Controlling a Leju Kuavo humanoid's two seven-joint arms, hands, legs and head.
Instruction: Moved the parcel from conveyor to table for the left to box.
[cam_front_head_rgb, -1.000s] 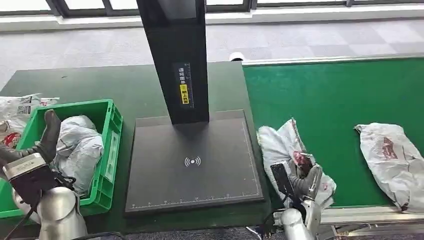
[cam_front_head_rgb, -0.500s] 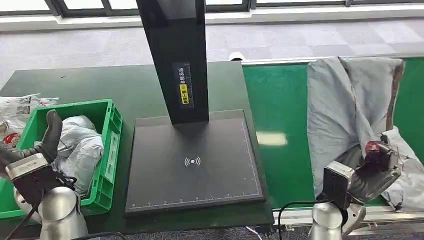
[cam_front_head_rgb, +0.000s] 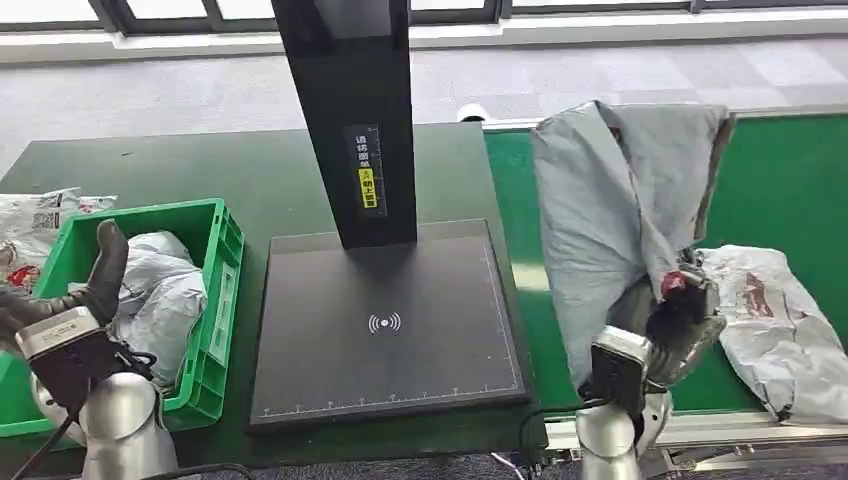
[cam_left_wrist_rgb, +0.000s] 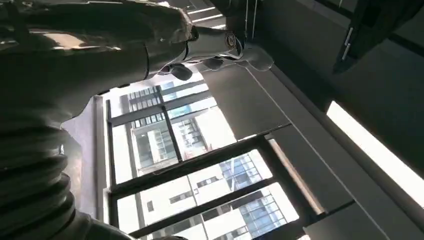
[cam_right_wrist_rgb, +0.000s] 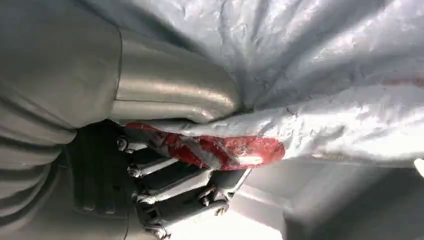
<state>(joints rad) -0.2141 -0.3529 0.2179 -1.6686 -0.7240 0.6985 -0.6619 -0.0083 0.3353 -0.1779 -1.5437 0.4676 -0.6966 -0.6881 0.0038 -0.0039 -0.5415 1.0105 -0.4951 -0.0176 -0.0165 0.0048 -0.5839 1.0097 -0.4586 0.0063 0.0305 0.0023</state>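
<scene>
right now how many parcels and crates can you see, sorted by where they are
Parcel held up by the right hand: 1, grey parcel
Parcels lying on the green conveyor: 1
Parcels in the green crate: 1 bundle visible, possibly more
Parcels on the table beside the crate: 1
Green crates: 1
Total: 4 parcels, 1 crate
</scene>
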